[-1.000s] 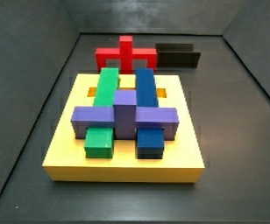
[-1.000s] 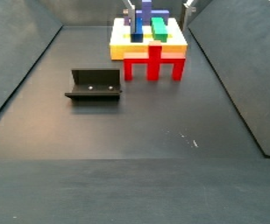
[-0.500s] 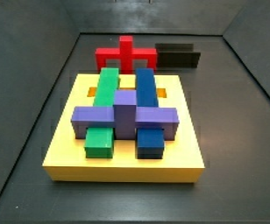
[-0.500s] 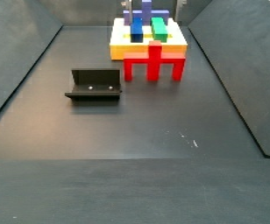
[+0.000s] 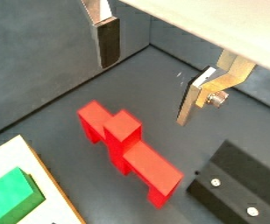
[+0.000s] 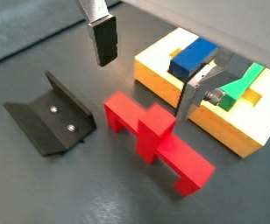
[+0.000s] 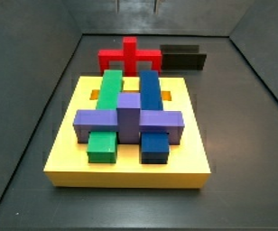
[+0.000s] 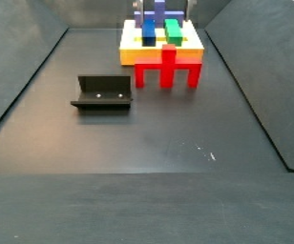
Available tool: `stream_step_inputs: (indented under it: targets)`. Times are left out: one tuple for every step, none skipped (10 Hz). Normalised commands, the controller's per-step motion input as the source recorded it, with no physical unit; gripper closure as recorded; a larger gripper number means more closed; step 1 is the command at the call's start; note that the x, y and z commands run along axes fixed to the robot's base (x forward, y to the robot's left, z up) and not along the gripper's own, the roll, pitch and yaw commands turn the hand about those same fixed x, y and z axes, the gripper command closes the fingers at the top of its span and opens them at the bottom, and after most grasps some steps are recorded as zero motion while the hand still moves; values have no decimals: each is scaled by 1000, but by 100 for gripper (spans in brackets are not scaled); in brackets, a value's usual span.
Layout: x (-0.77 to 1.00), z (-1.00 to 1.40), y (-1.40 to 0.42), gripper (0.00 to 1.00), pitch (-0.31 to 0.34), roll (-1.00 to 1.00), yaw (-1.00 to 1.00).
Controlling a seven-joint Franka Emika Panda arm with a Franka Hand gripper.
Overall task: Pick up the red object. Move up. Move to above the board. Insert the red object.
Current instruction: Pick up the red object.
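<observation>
- We are hovering the gripper (image 6: 149, 68) above the red object (image 6: 156, 140); its two silver fingers (image 6: 103, 39) are standing well spread, with nothing between them.
- The red object is standing on the dark floor, touching or just beside the end of the board (image 8: 161, 50) and near the fixture (image 8: 102, 93).
- To do the pick-up well, we are judging that the spread jaws should descend squarely over the upright stem, one pad on each flat face, and close only once centred; a skewed grip would likely tilt the piece for insertion.
- Count: one red object, one board, one fixture.
- On the board we are counting one green block (image 7: 106, 106), one blue block (image 7: 152, 106) and one purple block (image 7: 131, 120).
- In both side views only the fingertips seem to be showing at the upper frame edge, so the gripper's height cannot be read there.
</observation>
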Motion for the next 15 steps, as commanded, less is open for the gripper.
stream_step_inputs:
  targets:
    - [-203, -643, -231, 0, -76, 144, 94]
    - [-223, -666, -160, 0, -147, 83, 111]
    - [-34, -526, -60, 0, -91, 53, 114]
    - [34, -351, 57, 0, 0, 64, 0]
    - [266, -237, 9, 0, 73, 163, 0]
    - [154, -291, 0, 0, 80, 224, 0]
    - [6, -323, -20, 0, 39, 199, 0]
    - [0, -357, 0, 0, 31, 186, 0]
    - [-217, -403, 0, 0, 4, 116, -94]
    - [-134, -269, 0, 0, 3, 67, -114]
    - [-43, -120, 0, 0, 11, 31, -137]
    - [-20, 0, -9, 0, 19, 36, -123]
    - [0, 17, -63, 0, 4, 20, -200]
    - [-29, 3, -63, 0, 0, 4, -169]
    - [-60, 0, -26, 0, 0, 0, -100]
